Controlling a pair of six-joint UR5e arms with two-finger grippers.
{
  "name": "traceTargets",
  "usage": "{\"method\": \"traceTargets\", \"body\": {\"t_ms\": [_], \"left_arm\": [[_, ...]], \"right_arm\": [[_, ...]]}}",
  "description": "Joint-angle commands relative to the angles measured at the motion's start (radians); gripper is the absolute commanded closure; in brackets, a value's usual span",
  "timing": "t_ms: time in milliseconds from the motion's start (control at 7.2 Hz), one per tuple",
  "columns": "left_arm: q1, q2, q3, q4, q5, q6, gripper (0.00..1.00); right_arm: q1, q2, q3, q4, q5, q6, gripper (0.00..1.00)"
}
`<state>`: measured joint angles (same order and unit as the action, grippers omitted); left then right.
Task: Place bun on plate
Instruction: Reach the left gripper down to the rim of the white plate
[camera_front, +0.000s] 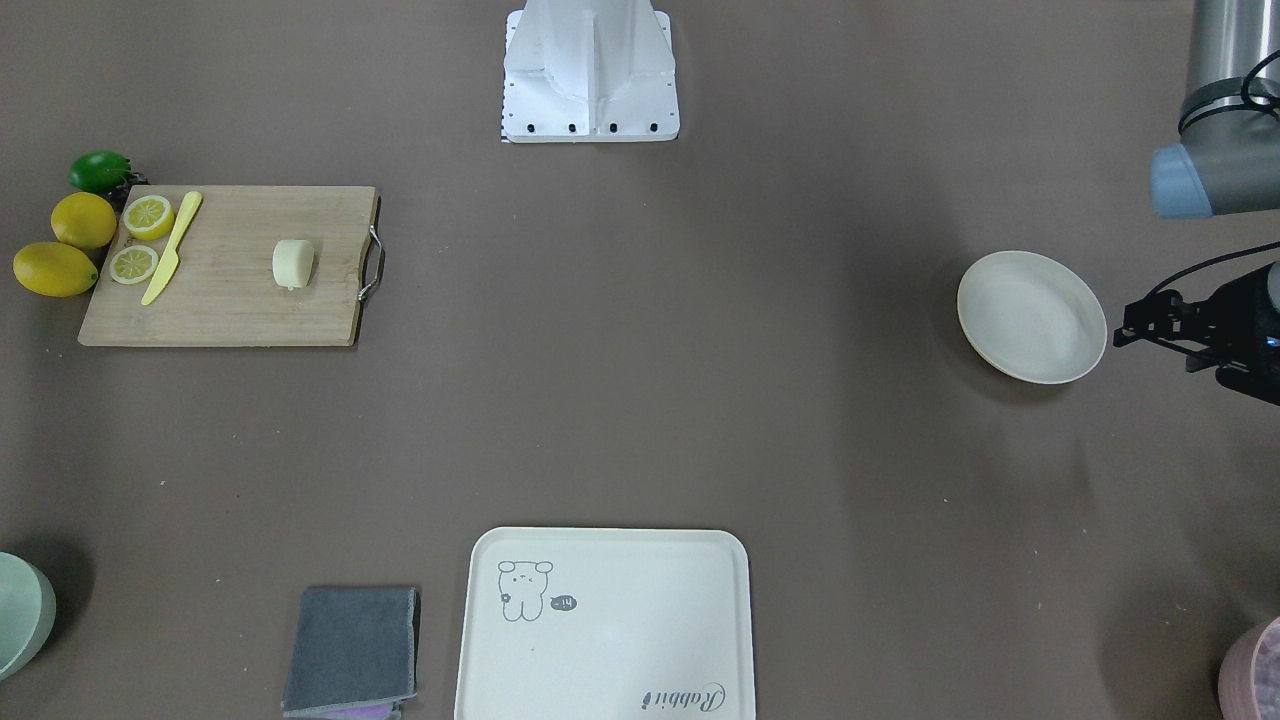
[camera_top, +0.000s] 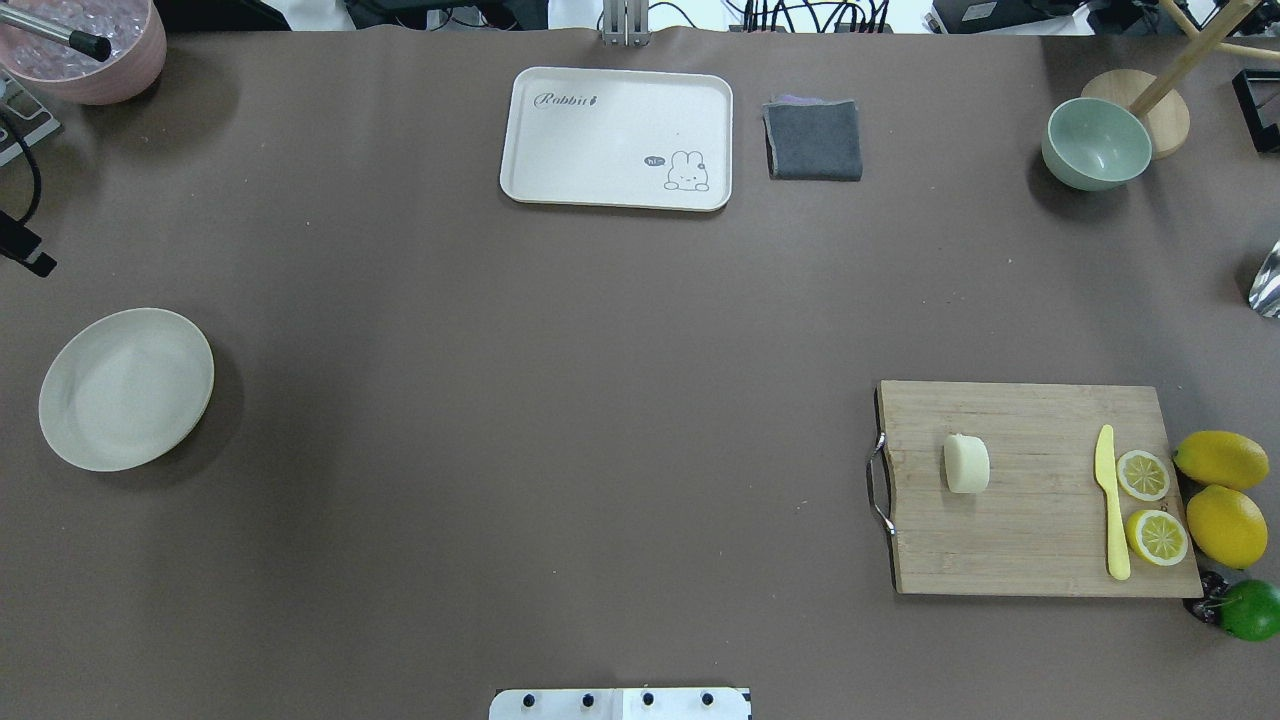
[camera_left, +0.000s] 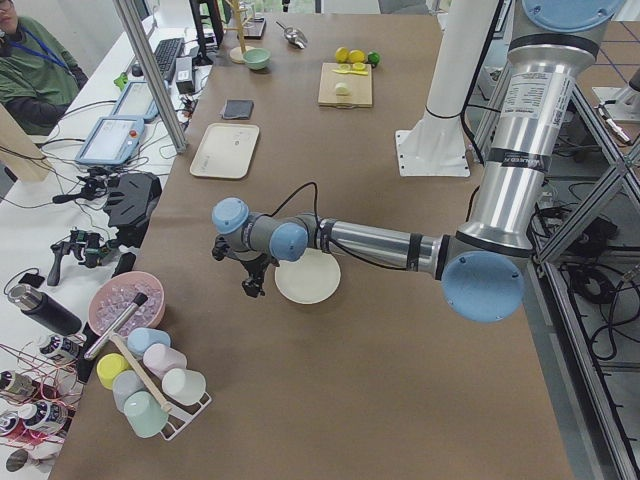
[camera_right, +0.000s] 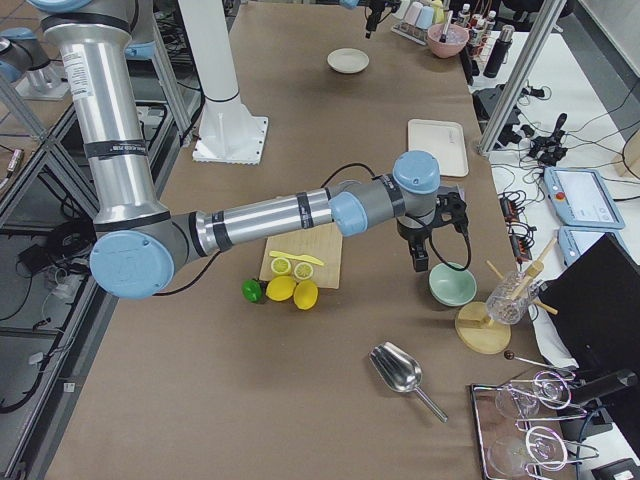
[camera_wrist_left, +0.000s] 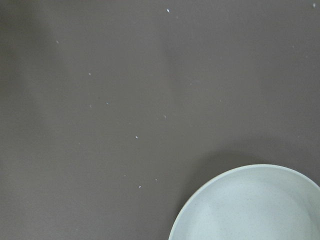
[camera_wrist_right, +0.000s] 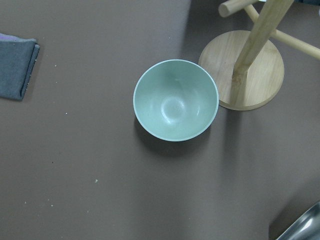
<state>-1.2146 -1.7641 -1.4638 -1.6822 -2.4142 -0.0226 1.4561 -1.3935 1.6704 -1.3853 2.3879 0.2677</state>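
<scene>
The bun (camera_top: 966, 463) is a pale cream lump lying on the wooden cutting board (camera_top: 1030, 540), and it also shows across the table (camera_front: 293, 264) and far off (camera_left: 343, 89). The plate (camera_top: 125, 388) is round, off-white and bare, near the table's left end (camera_front: 1032, 316) (camera_left: 307, 276); its rim (camera_wrist_left: 250, 205) fills the lower right of the left wrist view. My left gripper (camera_front: 1140, 328) hangs just beyond the plate's outer side (camera_left: 255, 285); it is open. My right gripper (camera_right: 415, 255) hovers near the green bowl, far from the bun; it is open.
On the board lie a yellow knife (camera_top: 1110, 505) and two lemon halves (camera_top: 1143, 475); whole lemons (camera_top: 1222, 460) and a lime (camera_top: 1250, 610) sit beside it. A cream tray (camera_top: 615, 100), grey cloth (camera_top: 813, 140), green bowl (camera_wrist_right: 175, 100), wooden stand (camera_wrist_right: 247, 70) and pink bowl (camera_top: 100, 55) line the far edge.
</scene>
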Motion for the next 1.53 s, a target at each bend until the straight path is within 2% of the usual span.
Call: {"method": "traceTargets", "body": {"t_ms": [0,417,556,694,833,972,1111,1389], "left_arm": [[0.050,-0.001,0.063,-0.046,0.001,0.001,0.02],[0.104,-0.005,0.138,-0.147,0.003,0.001,0.03],[0.104,-0.003,0.138,-0.155,0.006,0.001,0.15],[0.104,-0.001,0.131,-0.159,0.001,0.001,0.40],[0.104,0.000,0.126,-0.160,0.007,0.001,0.73],[0.104,0.003,0.128,-0.180,0.012,0.027,0.90],[0.104,0.005,0.129,-0.182,0.013,0.064,1.00],[0.095,0.012,0.120,-0.188,0.015,0.111,1.00]], "right_arm": [[0.000,-0.007,0.035,0.000,0.000,0.030,0.00],[0.006,-0.027,0.054,0.000,-0.010,0.031,0.00],[0.012,-0.048,0.064,0.000,-0.009,0.030,0.00],[0.012,-0.050,0.066,0.002,-0.009,0.030,0.00],[0.012,-0.051,0.068,0.000,-0.007,0.031,0.00],[0.012,-0.052,0.065,0.000,-0.009,0.030,0.00],[0.012,-0.047,0.055,0.000,-0.010,0.030,0.00],[0.012,-0.045,0.063,0.000,-0.009,0.030,0.00]]}}
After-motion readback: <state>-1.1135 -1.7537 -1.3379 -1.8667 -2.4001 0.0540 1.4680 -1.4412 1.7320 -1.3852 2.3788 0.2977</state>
